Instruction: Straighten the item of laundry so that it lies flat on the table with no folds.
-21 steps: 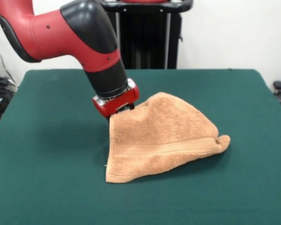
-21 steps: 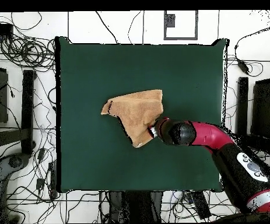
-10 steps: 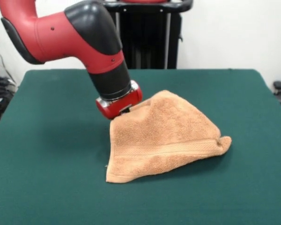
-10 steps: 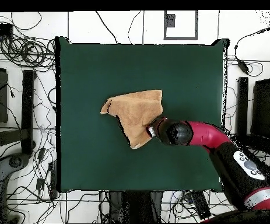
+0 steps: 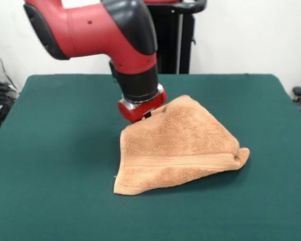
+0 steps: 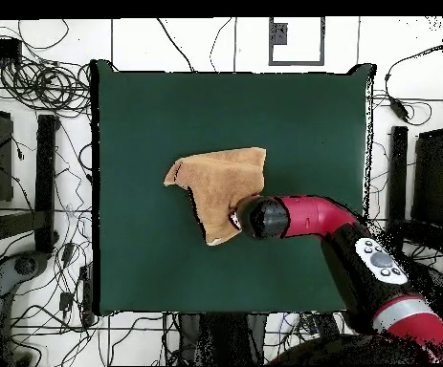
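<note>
The jaws, hidden under the gripper, appear clamped on the towel, lifting its edge. The towel sits mid-surface, doubled over into a rough triangle, so most of the flattening is left.

White wall is running behind a black stand. Pale floor is showing around the green tabletop, tangled black cables lying across it, dark equipment sitting alongside.
</note>
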Tool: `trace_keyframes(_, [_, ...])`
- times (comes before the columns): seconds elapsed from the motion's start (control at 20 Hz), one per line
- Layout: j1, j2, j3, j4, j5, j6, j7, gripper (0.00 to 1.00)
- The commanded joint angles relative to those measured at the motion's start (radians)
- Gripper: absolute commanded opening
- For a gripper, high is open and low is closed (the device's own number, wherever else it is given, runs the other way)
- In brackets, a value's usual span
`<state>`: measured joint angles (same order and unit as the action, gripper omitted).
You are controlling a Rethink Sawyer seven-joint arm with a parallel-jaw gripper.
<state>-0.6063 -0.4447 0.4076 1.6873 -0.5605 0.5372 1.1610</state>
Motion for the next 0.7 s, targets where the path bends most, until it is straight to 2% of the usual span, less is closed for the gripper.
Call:
trace_keyframes(0.05, [0.104, -0.026, -0.105, 0.065, -0.016, 0.108, 0.159, 0.00])
trace_keyframes(0.35, [0.182, -0.150, -0.224, 0.142, 0.007, 0.211, 0.186, 0.00])
trace_keyframes(0.7, [0.233, -0.151, -0.309, 0.114, -0.027, 0.229, 0.173, 0.00])
